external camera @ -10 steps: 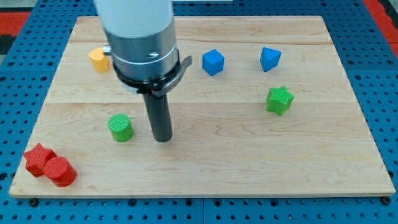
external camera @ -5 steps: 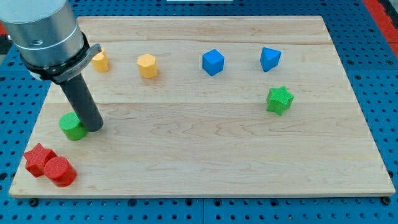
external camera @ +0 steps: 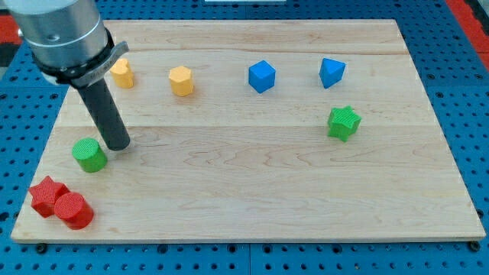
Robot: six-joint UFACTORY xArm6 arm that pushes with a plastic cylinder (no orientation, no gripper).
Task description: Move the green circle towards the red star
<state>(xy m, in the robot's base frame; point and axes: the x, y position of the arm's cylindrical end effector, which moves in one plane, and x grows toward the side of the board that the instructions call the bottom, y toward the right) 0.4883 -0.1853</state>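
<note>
My tip (external camera: 117,145), a bare rod with no gripper, sits just upper-right of the green circle (external camera: 89,155); red star (external camera: 46,194) lies lower-left.

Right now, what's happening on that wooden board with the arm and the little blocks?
My tip sits just to the view's right of the green circle block, close beside it; contact is unclear. The red star block lies toward the bottom left corner, touching a red cylinder block. A gap remains between green and red.
</note>
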